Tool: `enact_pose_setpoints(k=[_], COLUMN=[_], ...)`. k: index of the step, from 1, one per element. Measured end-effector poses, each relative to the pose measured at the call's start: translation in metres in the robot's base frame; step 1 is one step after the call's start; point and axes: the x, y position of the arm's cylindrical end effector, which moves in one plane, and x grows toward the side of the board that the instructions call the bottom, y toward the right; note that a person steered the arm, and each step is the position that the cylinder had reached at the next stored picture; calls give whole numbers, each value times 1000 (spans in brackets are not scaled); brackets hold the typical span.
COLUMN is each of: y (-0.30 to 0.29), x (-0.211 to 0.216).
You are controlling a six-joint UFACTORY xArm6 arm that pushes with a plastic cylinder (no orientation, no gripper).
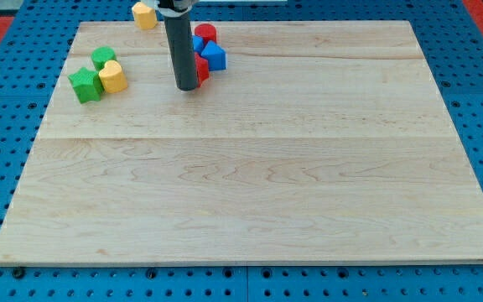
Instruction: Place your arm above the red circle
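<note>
The red circle (205, 34) is a short red cylinder near the board's top edge, left of centre. My tip (186, 87) rests on the board below and left of it, a short way off. The dark rod rises from the tip and hides part of a small cluster: a blue block (214, 56) just below the red circle, another blue block (198, 44) to its left, and a red block (201, 69) touching or almost touching the rod's right side.
A yellow block (144, 14) lies at the top edge, left of the rod. At the view's left sit a green block (103, 57), a green star-like block (85, 85) and a yellow block (112, 76). The wooden board (250, 168) lies on a blue pegboard.
</note>
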Motion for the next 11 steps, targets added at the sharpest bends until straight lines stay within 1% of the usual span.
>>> enact_pose_setpoints(k=[1,3,4,5,6,7,8,9,10,11], y=[-40,-45,-24,-2,-12,-29,3,15,38,45], x=[3,-68,-87,-87,-92,-115,-131,-145,-145,-131])
